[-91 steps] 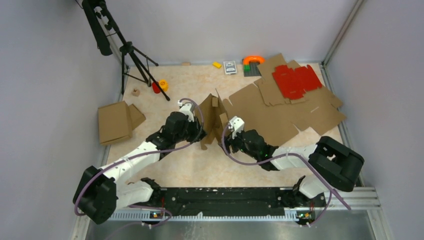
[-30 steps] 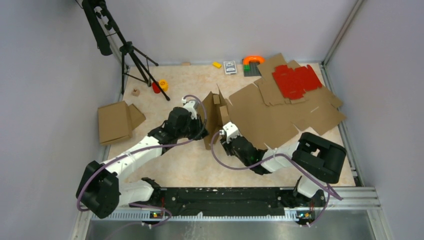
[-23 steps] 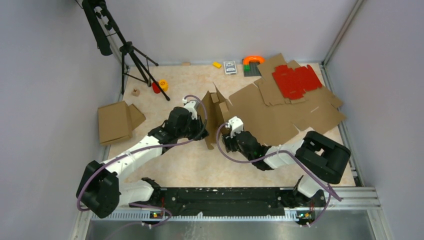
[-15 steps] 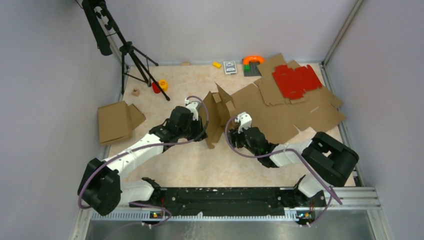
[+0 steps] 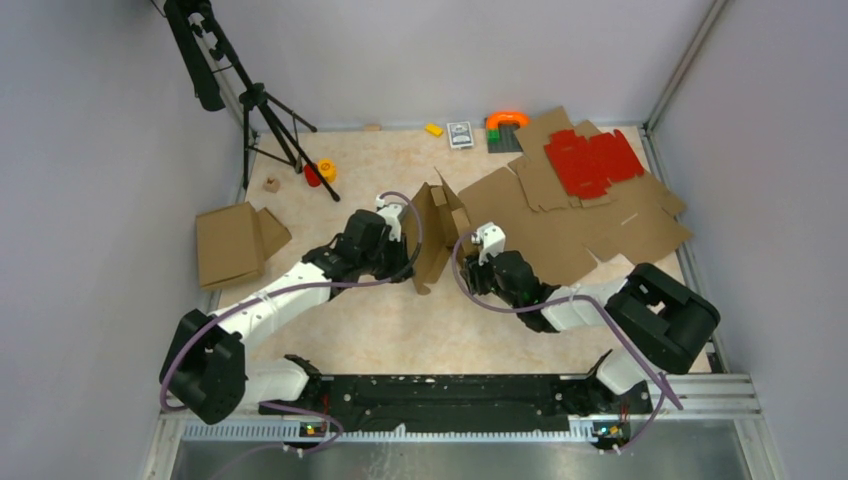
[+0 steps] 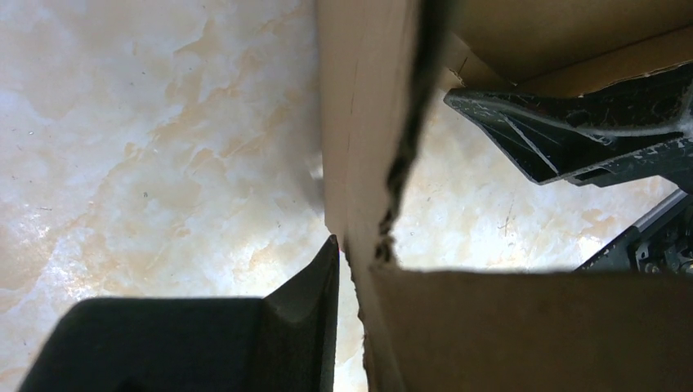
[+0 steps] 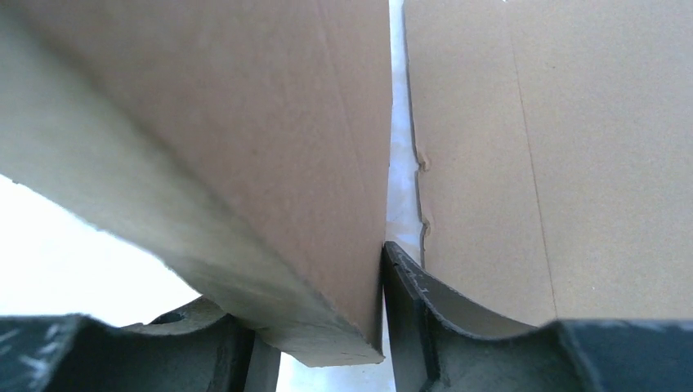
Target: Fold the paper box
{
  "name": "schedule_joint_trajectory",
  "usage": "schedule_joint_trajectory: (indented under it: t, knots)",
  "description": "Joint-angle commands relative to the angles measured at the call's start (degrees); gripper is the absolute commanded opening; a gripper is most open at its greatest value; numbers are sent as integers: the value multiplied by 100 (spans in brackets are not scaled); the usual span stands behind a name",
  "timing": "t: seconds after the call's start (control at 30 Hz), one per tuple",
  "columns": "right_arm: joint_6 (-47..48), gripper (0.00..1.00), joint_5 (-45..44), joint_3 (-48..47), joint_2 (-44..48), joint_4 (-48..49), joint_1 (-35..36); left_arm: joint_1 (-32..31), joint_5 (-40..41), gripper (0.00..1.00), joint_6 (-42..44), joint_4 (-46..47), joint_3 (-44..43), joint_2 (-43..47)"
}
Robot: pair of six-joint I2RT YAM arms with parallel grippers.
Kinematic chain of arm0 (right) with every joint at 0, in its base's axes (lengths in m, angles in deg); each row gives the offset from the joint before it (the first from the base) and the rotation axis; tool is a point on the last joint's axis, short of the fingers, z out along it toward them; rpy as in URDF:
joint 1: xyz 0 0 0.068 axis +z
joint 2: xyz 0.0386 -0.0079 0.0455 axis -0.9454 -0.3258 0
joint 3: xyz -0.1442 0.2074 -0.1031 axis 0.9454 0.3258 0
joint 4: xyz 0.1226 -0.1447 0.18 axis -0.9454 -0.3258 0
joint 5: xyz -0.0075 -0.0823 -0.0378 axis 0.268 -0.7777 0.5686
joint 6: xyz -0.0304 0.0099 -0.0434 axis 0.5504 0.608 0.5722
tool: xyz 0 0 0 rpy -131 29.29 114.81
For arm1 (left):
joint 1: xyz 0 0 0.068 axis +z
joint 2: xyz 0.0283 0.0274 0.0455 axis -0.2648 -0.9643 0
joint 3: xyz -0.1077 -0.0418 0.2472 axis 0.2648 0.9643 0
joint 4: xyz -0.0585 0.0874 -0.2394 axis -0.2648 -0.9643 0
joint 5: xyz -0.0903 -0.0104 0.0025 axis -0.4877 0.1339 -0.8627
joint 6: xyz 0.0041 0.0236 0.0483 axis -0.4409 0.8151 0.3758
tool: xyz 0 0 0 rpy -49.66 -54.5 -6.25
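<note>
View from above: the paper box (image 5: 436,232) stands half-raised at mid-counter (image 5: 380,335). My left end effector (image 5: 408,262) is at its left wall and my right end effector (image 5: 466,268) at its right, with flat cardboard sheets (image 5: 570,235) just beyond. Left wrist now: my fingers (image 6: 302,318) are closed on a box wall, one outside, one inside. Right wrist: a thick folded panel of the box sits clamped between both fingers, held partway apart by it.

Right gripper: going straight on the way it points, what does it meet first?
The upright panel of the brown cardboard paper box, already inside the right gripper; beyond it is hidden.
</note>
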Motion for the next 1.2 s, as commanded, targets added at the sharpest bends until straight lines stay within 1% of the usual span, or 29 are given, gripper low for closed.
schedule_joint_trajectory:
  t: [0.0, 0.1, 0.23, 0.37, 0.43, 0.5, 0.6, 0.63, 0.7, 0.8, 0.9, 1.0, 1.1, 1.17]
  knots:
    - [-20, 39, 179, -269, 108, 90, 7, -43, -40, 16, 125, -110, -170, -30]
    - [-70, 38, 188, -293, 78, 58, 4, -47, -38, 15, 160, -110, -168, -15]
    - [-82, 31, 289, -272, 55, 131, 4, -60, -110, 15, 251, -110, -201, -35]
    - [-14, 28, 535, -276, -17, 233, 2, -156, -229, 15, 249, 64, -204, -69]
    - [8, 28, 704, -263, -29, 311, 9, -226, -369, 15, 178, 226, -207, -100]
    - [27, 27, 852, -239, -14, 381, 7, -269, -677, 14, 79, 527, -142, -91]
    - [23, 27, 854, -195, 50, 424, 2, -263, -1066, 14, -32, 910, -33, -30]
    - [2, 28, 800, -170, 68, 425, 4, -263, -1138, 14, -46, 940, -32, -14]
    - [-40, 36, 696, -117, 121, 446, 4, -255, -1131, 14, -20, 886, -27, 26]
    - [-62, 39, 712, -69, 128, 447, -6, -255, -1012, 14, 34, 718, -16, 74]
    - [-127, 39, 892, -19, 40, 508, -6, -254, -943, 14, 71, 688, 70, 127]
    - [-175, 46, 1069, 68, -64, 653, -6, -260, -887, 13, 213, 646, 184, 203]
    - [-224, 45, 1237, 87, -177, 728, -7, -263, -1108, 12, 438, 627, 280, 308]
    - [-220, 44, 1235, 39, -242, 723, -2, -276, -1506, 10, 587, 611, 319, 372]
